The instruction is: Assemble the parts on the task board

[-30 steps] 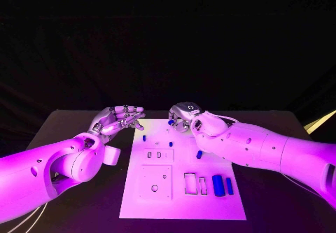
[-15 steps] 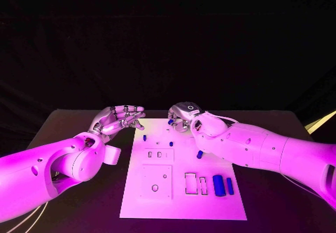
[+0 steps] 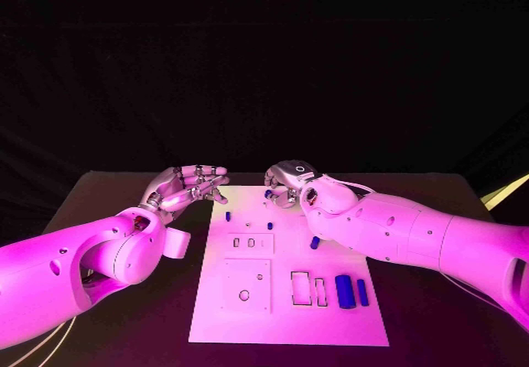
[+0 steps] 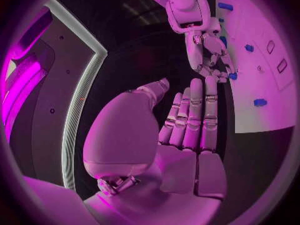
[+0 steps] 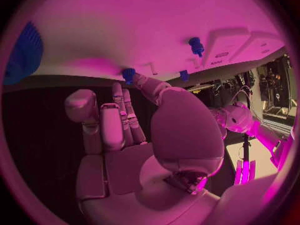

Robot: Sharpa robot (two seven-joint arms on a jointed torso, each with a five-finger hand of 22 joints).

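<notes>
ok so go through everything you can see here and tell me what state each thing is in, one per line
left robot hand: fingers apart, holding nothing, beside the board's far left corner
right robot hand: fingertips on a small blue part at the board's far edge
task board: flat on the table
two long blue parts: lying side by side on the board
rectangular slots: unfilled

The task board (image 3: 289, 321) is a white plate lying flat on the black counter (image 3: 110, 206), marked with rectangular outlines and slots; two blue cylinders (image 3: 344, 292) lie side by side near its right edge; smaller blue parts (image 3: 314, 243) stand or lie farther up; one small blue part (image 3: 268, 193) sits at the right hand (image 3: 289, 182) fingertips, not pinched.
</notes>
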